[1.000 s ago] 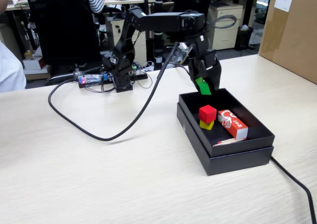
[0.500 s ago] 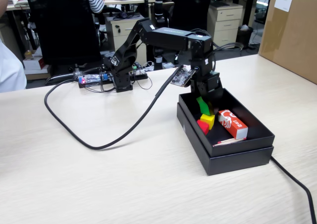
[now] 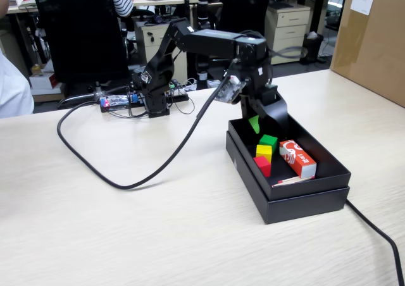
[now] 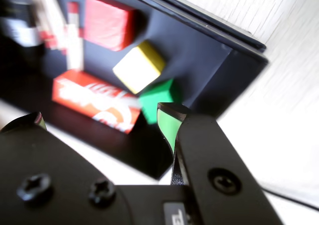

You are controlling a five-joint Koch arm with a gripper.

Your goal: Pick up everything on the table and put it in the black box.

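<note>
The black box (image 3: 304,196) stands on the pale table (image 3: 126,223) at the right. Inside it three cubes lie in a row: green (image 3: 268,140) at the back, yellow (image 3: 264,152) in the middle, red (image 3: 262,165) in front. My gripper (image 3: 264,123) hangs open just above the box's back end, holding nothing. In the wrist view the gripper (image 4: 99,118) is open with a wide gap; the green cube (image 4: 158,100), yellow cube (image 4: 138,65) and red cube (image 4: 107,23) lie below on the box floor (image 4: 209,56).
A red-and-white carton (image 3: 297,157) and a thin stick (image 3: 294,180) also lie in the box. A black cable (image 3: 158,166) loops over the table from the arm's base (image 3: 152,93). A big brown cardboard carton (image 3: 373,39) stands at the back right.
The gripper went down into the box with the green cube, let it go and rose open. The red cube came off the yellow one and now lies in front of it.
</note>
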